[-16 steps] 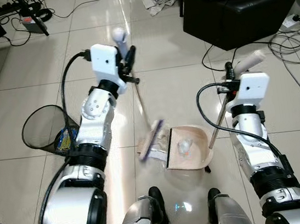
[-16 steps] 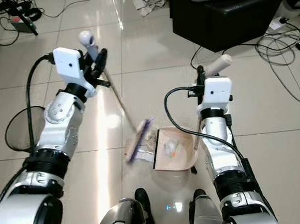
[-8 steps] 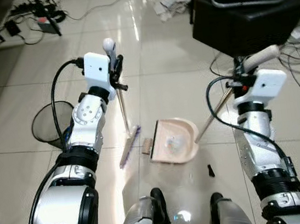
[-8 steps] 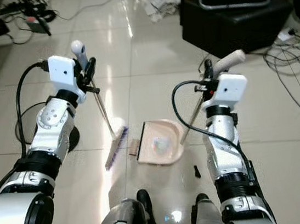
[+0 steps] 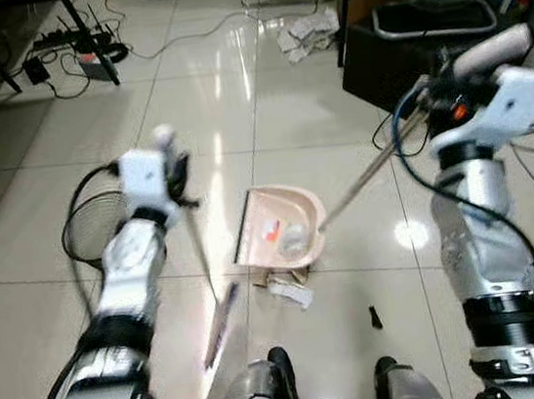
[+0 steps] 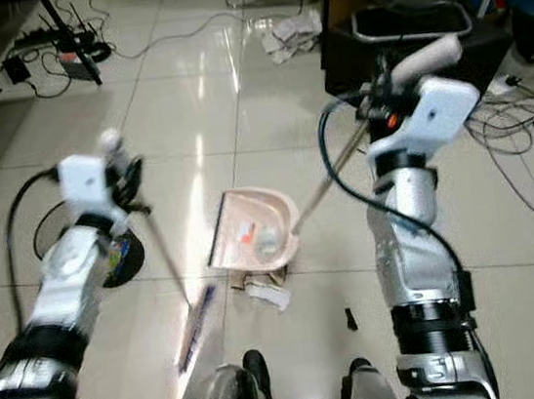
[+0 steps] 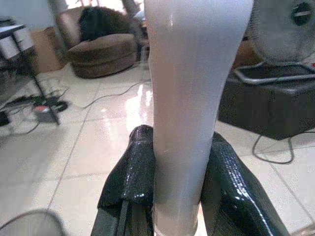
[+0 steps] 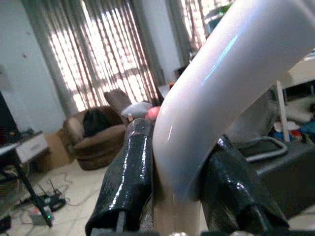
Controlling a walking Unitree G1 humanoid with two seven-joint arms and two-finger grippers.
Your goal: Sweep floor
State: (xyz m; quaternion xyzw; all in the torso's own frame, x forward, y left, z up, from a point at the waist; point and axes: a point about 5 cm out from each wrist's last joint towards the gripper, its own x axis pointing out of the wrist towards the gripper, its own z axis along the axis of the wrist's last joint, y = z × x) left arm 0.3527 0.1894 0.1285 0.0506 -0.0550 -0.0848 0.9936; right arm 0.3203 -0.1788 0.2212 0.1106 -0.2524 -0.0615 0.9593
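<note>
Shiny pale tiles (image 5: 43,219) cover the floor, and the robot stands on them with a tool in each arm. The left end effector (image 7: 177,191) pinches the white handle of the broom (image 5: 200,267) between its 2 black fingers (image 7: 133,182). The broom's thin stick runs down to the purple brush head (image 5: 220,326), which rests on the floor by the robot's left foot. The picture is blurry there.

The right end effector (image 8: 172,182) is pressed tight on the white grip of the dustpan (image 5: 276,233), high up on the robot's right. The long handle (image 5: 363,179) slants down to the pink pan, which is held up off the floor. Something pale sits inside it, too small to tell what.

A crumpled white scrap (image 5: 289,290) lies on the floor just beside the pan's edge, and a small dark bit (image 5: 375,317) lies near the robot's right foot. A black mesh bin (image 5: 89,233) stands on the left.

The step in hand looks like getting the loose scrap into the pan. To do it well, the pan's lip should sit flat on the tiles next to the scrap. Then the brush should come in from the far side of the scrap with short, soft pushes, so nothing skips under the lip. Keeping the pan level afterwards would stop its load from sliding out.
</note>
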